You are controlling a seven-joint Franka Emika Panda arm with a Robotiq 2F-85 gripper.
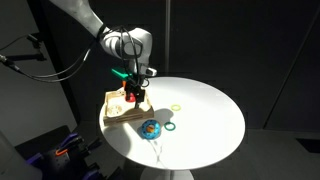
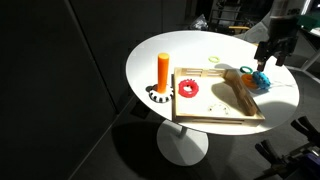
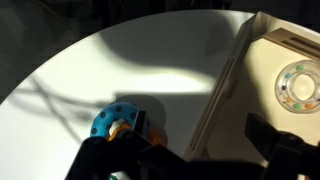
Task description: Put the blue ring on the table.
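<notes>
The blue ring [image 1: 150, 128] is a chunky cyan ring with something orange at its middle. It lies on the white round table [image 1: 205, 110] just beside the wooden tray [image 1: 118, 112]. It also shows in an exterior view [image 2: 262, 79] and in the wrist view [image 3: 112, 121], where my left finger partly covers it. My gripper [image 1: 135, 92] hangs above the tray's edge near the ring, also visible in an exterior view [image 2: 272, 52]. In the wrist view the gripper [image 3: 195, 160] is open, with nothing between its fingers.
A thin green ring [image 1: 171, 127] lies next to the blue ring and a yellow ring [image 1: 176, 107] lies farther out on the table. A red ring [image 2: 188, 88] lies on the tray [image 2: 225, 112]. An orange cylinder [image 2: 163, 72] stands on a black-and-white ring by the table's rim.
</notes>
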